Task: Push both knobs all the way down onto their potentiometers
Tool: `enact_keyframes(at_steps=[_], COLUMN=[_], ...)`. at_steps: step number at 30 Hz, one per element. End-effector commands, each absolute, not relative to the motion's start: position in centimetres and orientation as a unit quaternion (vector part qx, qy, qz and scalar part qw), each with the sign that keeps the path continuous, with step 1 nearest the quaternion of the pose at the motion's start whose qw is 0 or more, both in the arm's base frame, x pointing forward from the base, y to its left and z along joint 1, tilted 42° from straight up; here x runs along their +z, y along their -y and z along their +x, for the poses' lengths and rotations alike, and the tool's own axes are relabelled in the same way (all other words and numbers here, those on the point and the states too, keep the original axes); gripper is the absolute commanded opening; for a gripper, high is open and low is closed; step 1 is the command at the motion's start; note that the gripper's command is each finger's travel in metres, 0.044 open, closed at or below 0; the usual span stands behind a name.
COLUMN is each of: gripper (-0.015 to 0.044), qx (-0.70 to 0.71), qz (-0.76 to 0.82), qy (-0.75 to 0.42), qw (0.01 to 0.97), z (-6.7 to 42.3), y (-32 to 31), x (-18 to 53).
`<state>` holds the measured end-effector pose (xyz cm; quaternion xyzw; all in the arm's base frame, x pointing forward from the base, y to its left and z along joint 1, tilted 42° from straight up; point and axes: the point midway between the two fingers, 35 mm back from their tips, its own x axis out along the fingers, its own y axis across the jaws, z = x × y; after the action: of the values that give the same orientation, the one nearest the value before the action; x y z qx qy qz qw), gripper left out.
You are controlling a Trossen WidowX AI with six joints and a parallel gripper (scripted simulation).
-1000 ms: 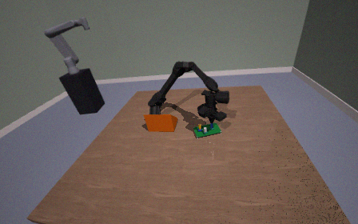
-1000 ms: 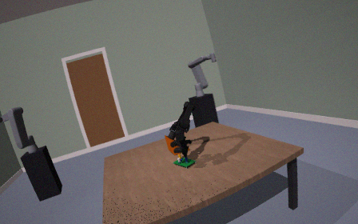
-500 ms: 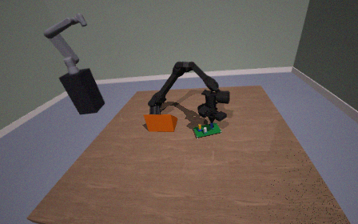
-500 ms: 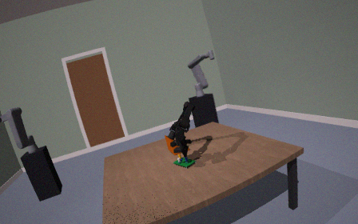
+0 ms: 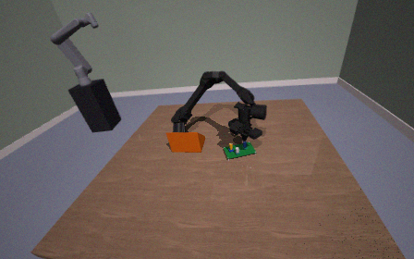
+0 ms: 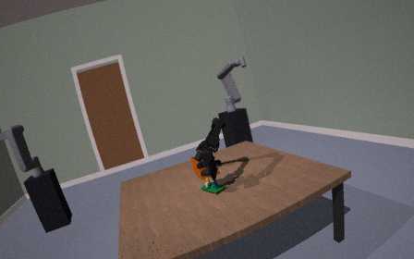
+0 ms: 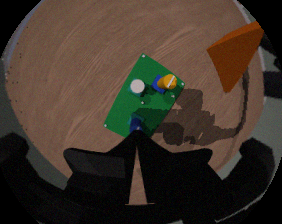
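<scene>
The green circuit board stands on the wooden table near its middle. On it I see a white knob, a yellow knob on a blue potentiometer, and a blue knob at the board's near edge in the wrist view. My gripper is shut, with nothing between the fingers. Its closed fingertips point down right over the blue knob and look to touch its top.
An orange wedge-shaped block stands on the table beside the arm's base, left of the board. Grey arms on dark pedestals stand on the floor off the table.
</scene>
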<state>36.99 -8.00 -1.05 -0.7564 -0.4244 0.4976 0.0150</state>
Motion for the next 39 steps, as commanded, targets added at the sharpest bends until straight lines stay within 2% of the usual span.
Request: enact_keyframes(at_steps=[1, 3, 12, 20, 27, 39], gripper=[0.0000, 0.0000, 0.0236, 0.0440, 0.0440, 0.0440], qx=[0.497, 0.497, 0.498, 0.501, 0.500, 0.500], qz=[-0.757, -0.757, -0.757, -0.756, -0.755, -0.755], qy=[0.424, 0.425, 0.423, 0.421, 0.424, 0.425], qw=[0.010, 0.010, 0.016, 0.012, 0.012, 0.012], z=[37.0, 36.9, 36.7, 27.8, 20.1, 19.9], y=[8.6, 8.7, 8.4, 8.8, 6.9, 6.8], x=[-0.4, -0.3, -0.7, 0.3, 0.6, 0.6])
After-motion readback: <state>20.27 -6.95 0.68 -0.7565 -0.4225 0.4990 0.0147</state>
